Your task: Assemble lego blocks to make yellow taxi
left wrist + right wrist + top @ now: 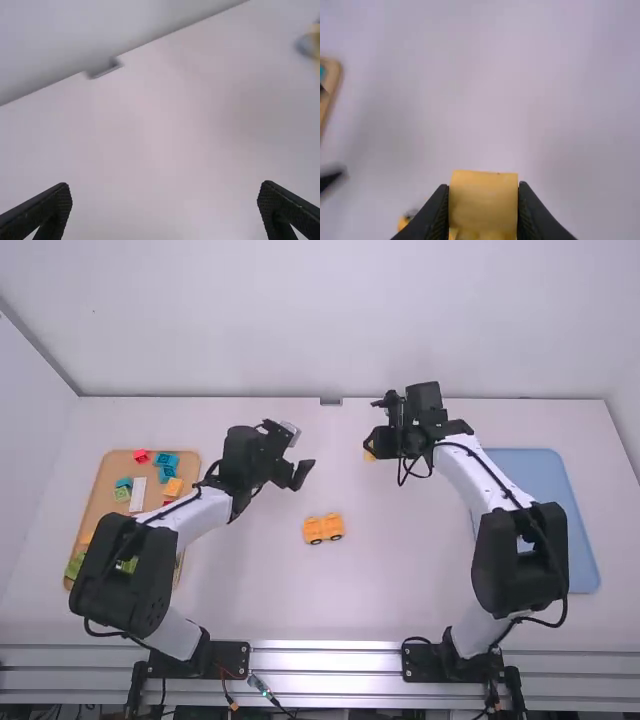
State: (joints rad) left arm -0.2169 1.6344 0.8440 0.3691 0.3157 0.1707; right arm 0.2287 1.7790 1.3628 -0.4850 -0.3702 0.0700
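Right pincer (pixel 371 448) grips yellow block (pixel 484 202); left pincer (pixel 301 475) gapes empty; tan tray (pixel 104 502) holds bricks (pixel 166 460).

Passage over counter (pixel 400 585), high view.
Gap between left gripper (pixel 298 479) and right gripper (pixel 371 447) admits passage. Obstacles: yellow car (pixel 323 529) between arms, nearer their bases; wooden tray (pixel 108 472) at far left.

Above the worktop's (pixel 420 590) near edge, 1 camera faces forward-down; 2 wrist cameras sit closer, the left sharing the far edge (pixel 185 29).
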